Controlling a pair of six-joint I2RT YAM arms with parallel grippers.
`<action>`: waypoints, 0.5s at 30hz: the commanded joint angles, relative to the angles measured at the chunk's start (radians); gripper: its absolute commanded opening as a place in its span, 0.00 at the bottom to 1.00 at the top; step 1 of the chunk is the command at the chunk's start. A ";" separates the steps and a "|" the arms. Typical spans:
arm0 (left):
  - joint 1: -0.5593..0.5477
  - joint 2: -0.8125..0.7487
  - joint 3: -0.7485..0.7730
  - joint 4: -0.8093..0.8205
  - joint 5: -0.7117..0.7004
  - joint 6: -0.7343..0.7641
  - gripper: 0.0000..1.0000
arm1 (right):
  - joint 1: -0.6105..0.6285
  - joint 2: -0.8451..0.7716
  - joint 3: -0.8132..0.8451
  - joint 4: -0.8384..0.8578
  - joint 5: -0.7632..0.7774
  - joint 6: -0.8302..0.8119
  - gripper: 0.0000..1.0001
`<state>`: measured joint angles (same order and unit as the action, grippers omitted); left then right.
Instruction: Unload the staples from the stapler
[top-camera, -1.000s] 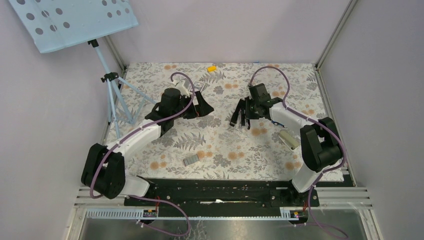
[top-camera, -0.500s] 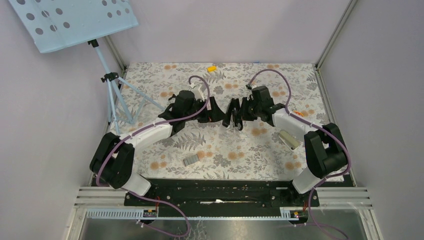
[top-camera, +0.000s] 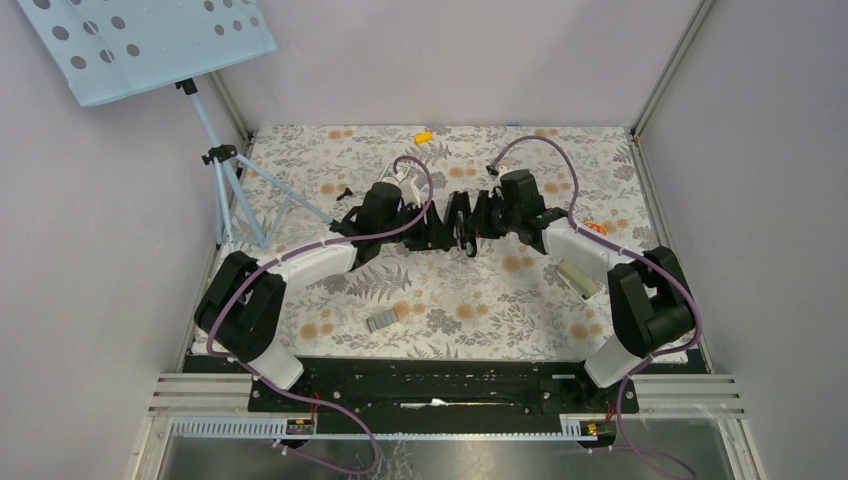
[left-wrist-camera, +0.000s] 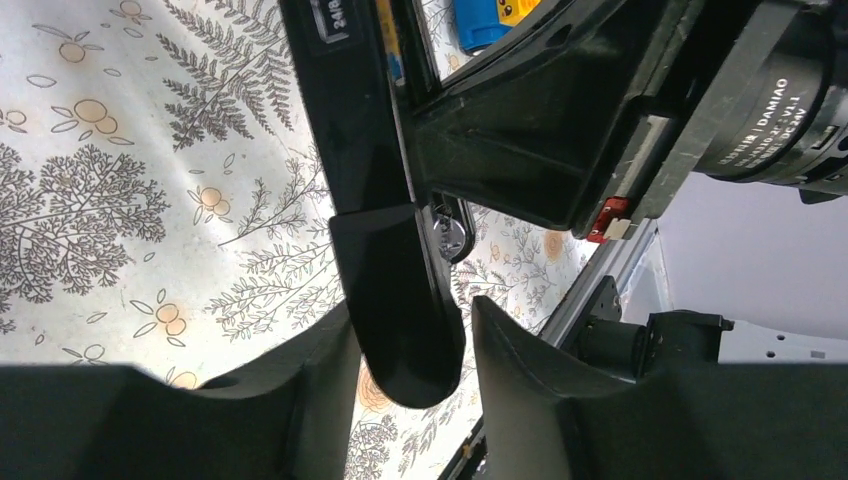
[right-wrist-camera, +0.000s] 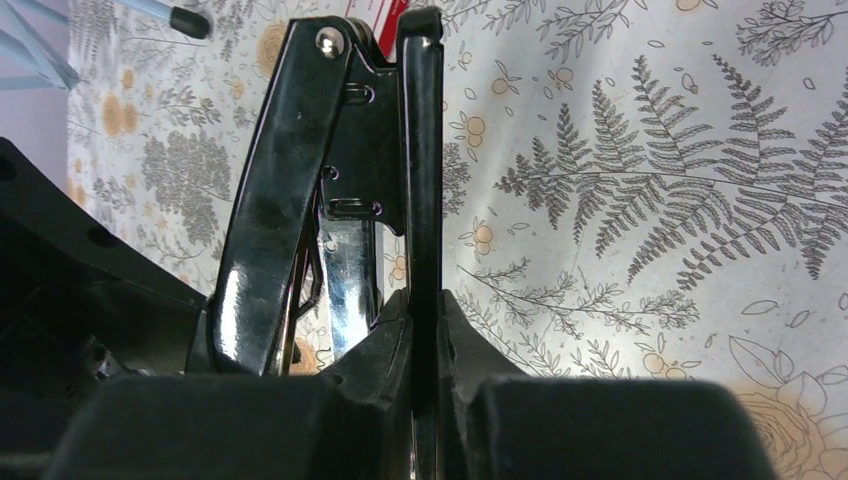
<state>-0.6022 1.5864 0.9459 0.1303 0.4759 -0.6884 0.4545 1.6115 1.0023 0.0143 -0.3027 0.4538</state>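
The black stapler hangs opened above the mat's middle, between both arms. My right gripper is shut on one thin black arm of the stapler. Its other arm splays left, and the silver rail shows between them. My left gripper has narrowed around the rounded tip of that other arm. One finger touches the tip, and a sliver of gap shows at the other finger. A grey strip of staples lies on the mat near the front. I cannot see whether staples are in the rail.
A pale oblong object and a small orange thing lie by the right arm. A yellow piece sits at the back edge. A tiny black clip lies beside the left arm. A tripod with a blue perforated panel stands at the left.
My left arm swung right to the stapler and its jaws narrowed around the stapler's free arm. My right arm carried the stapler a little left and toward the back.
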 joint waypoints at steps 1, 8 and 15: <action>-0.005 0.001 0.047 0.063 0.043 0.019 0.42 | 0.010 -0.047 0.009 0.113 -0.056 0.003 0.00; -0.005 -0.014 0.082 -0.039 -0.009 0.095 0.13 | 0.010 -0.042 -0.016 0.170 0.010 -0.056 0.00; -0.004 -0.054 0.139 -0.203 -0.142 0.252 0.00 | 0.010 -0.043 -0.082 0.359 0.067 -0.234 0.00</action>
<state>-0.5983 1.5879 1.0142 -0.0113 0.4171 -0.5915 0.4568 1.6112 0.9401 0.1963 -0.2958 0.3592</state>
